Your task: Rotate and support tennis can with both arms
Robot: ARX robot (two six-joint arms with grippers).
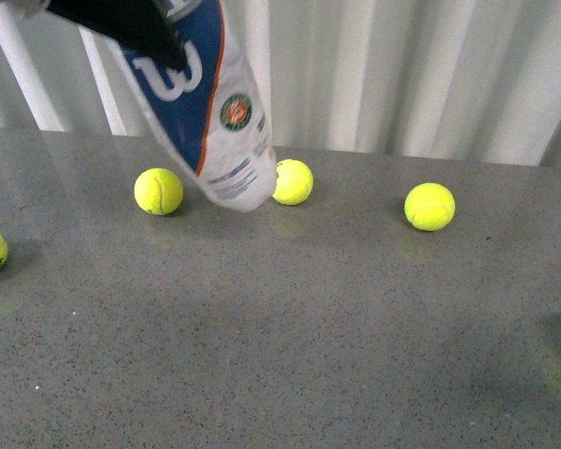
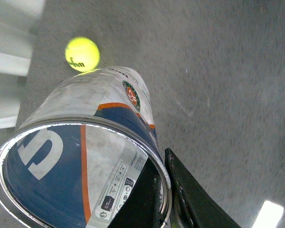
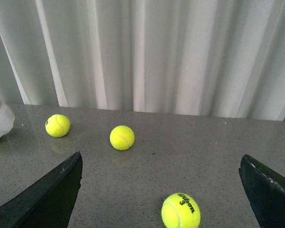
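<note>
1. Currently the tennis can (image 1: 206, 103) hangs tilted over the left rear of the desk (image 1: 280, 365). Its open silver rim is up and its closed end sits low between the left ball (image 1: 158, 191) and the middle ball (image 1: 293, 181). I cannot tell whether that end touches the desk.
2. The left fingers (image 2: 192, 204) are clamped on the can's wall at the rim, one seemingly inside the mouth and one outside.
3. The right fingers (image 3: 47, 199) stand wide apart, holding nothing, well away from the can.
4. By my reading the can is mid-rotation, carried by the left arm alone, with no support yet. Next, the right arm should cross to the can's lower body and close there gently.
5. Bare desk lies along that path, with the right ball (image 1: 429, 206) near it. The desk's rear edge and the curtain (image 1: 402, 65) lie just behind the can.
</note>
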